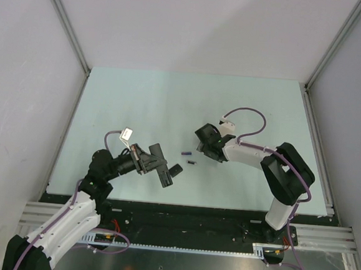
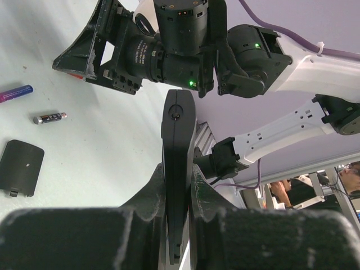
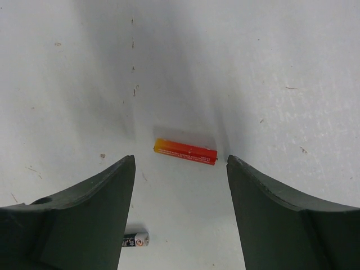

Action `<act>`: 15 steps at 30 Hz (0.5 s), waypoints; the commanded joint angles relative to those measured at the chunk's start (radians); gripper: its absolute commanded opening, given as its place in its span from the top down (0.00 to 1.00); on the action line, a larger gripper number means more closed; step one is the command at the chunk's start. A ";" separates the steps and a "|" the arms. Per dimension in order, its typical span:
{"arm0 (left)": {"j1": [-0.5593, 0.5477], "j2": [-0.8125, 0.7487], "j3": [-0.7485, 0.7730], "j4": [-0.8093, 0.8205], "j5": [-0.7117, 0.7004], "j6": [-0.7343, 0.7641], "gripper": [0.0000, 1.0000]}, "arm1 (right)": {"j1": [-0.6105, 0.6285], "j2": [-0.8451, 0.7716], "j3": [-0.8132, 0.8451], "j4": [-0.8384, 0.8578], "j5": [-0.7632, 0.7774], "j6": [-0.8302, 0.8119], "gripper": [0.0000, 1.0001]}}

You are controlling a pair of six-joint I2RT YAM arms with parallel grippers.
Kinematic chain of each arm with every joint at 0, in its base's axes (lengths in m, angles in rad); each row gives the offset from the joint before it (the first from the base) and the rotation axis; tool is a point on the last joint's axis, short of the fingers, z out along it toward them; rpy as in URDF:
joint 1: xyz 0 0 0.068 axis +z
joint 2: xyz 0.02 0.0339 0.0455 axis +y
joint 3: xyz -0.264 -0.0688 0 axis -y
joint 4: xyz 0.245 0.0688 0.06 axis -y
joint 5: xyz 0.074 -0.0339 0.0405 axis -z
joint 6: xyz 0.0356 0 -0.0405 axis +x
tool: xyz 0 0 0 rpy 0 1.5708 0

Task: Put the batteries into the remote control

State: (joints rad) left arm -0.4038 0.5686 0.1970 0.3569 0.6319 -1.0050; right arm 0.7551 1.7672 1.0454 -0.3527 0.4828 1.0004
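My left gripper [image 2: 179, 171] is shut on the remote control [image 2: 179, 129], a slim black bar held flat above the table [image 1: 160, 168]. Its black cover piece [image 2: 21, 167] lies flat on the table. Beside the cover lie a blue-purple battery [image 2: 16, 93] and a dark battery [image 2: 49, 117]. My right gripper [image 3: 180, 163] hangs open just over the table, pointing down. A red battery [image 3: 185, 151] lies crosswise just past its fingertips, touching neither finger. In the top view the right gripper [image 1: 205, 151] hides that red battery.
The pale green table [image 1: 139, 100] is walled by grey panels at the back and both sides. The right arm [image 1: 278, 168] bends over the table's right half. The purple battery [image 1: 185, 153] and the dark one [image 1: 191, 163] lie between the two grippers.
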 commanded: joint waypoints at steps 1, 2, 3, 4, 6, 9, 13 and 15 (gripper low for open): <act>-0.006 -0.004 -0.007 0.037 0.002 -0.009 1.00 | -0.005 0.021 0.011 0.035 0.010 0.007 0.30; -0.006 -0.004 -0.007 0.039 0.002 -0.007 1.00 | -0.008 0.021 0.011 0.035 0.010 0.007 0.30; -0.006 -0.006 -0.008 0.037 0.002 -0.009 1.00 | -0.008 0.024 0.013 0.037 0.010 0.009 0.31; -0.006 -0.007 -0.008 0.039 0.002 -0.009 1.00 | -0.011 0.029 0.013 0.037 0.008 0.009 0.31; -0.006 -0.007 -0.008 0.037 -0.001 -0.007 1.00 | -0.013 0.034 0.016 0.037 0.010 0.010 0.32; -0.006 -0.004 -0.010 0.037 0.000 -0.006 1.00 | -0.014 0.043 0.022 0.037 0.011 0.015 0.32; -0.006 -0.001 -0.010 0.037 -0.001 -0.003 1.00 | -0.014 0.061 0.041 0.020 0.019 0.017 0.35; -0.006 -0.001 -0.011 0.037 -0.001 -0.001 1.00 | -0.014 0.077 0.056 0.006 0.025 0.015 0.36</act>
State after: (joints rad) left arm -0.4038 0.5694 0.1921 0.3569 0.6319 -1.0046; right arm 0.7456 1.7992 1.0634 -0.3241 0.4877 1.0008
